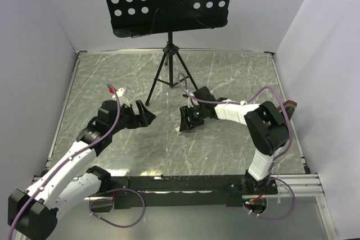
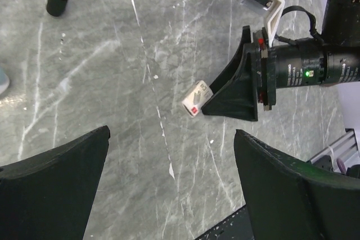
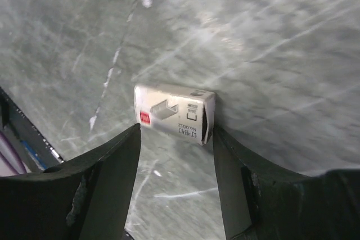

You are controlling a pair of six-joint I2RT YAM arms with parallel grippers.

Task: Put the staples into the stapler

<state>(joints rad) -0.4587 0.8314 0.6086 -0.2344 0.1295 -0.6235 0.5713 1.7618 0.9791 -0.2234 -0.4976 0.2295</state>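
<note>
The left arm (image 1: 73,158) rises from the lower left of the overhead view toward the centre. The left hand (image 1: 146,116) points right with its fingers (image 2: 56,189) spread wide. The right arm (image 1: 267,130) folds up at the lower right, its forearm stretched leftward. The right hand (image 1: 184,125) tips downward, fingers (image 3: 107,178) partly apart. The hands face each other, apart.

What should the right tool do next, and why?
Probably nudge the right tool forward over the staple box before closing. Its jaws are open, and the box lies flat on the table just at the fingertips, not yet deep between them, so closing now might only pinch its edge.
</note>
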